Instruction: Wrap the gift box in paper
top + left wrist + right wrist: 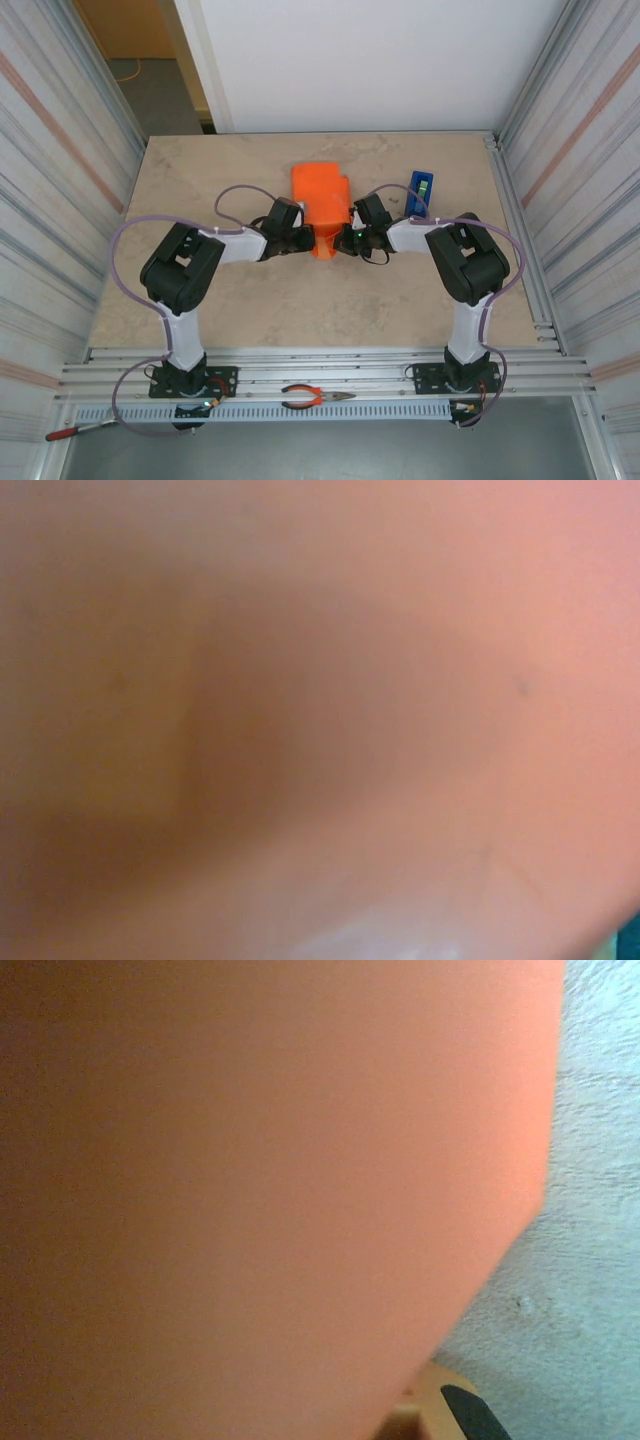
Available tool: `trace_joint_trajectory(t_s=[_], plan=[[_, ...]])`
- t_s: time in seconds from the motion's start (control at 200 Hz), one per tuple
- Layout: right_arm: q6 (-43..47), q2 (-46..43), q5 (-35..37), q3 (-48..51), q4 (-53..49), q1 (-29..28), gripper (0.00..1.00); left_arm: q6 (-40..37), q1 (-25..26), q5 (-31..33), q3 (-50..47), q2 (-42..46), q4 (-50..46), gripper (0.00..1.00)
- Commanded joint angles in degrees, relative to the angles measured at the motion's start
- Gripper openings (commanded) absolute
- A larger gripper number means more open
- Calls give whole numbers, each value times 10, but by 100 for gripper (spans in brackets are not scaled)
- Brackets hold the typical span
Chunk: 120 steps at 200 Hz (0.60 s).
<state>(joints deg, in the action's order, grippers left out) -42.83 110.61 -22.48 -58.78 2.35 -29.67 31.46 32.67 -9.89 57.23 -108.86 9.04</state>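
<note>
From the top camera I see the paper [320,205] folded into a compact orange block near the back middle of the desk [250,310], the gift box covered beneath it. The left fingers [303,241] and right fingers [346,241] meet the block's near edge from either side. Both pairs are closed; whether they pinch paper I cannot tell. A blue tape dispenser [420,192] stands just right of the block. Pliers [315,398] lie on the front rail.

On the left wrist camera, blurred orange paper [400,680] sits right against the lens.

On the right wrist camera, the paper [250,1190] covers the left, with bare desk [600,1210] to the right.
</note>
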Motion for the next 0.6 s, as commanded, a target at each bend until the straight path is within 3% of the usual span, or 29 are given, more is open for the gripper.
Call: trace_joint_trajectory(t_s=[0.0,0.421,0.596], plan=[[12,47,23,11,-64,-18,0,-7,8,11,13,-2,31,0],[12,47,16,10,-61,-18,0,-5,19,29,-6,-18,42,0],[15,35,11,5,-68,-17,0,-12,15,-4,6,7,19,0]])
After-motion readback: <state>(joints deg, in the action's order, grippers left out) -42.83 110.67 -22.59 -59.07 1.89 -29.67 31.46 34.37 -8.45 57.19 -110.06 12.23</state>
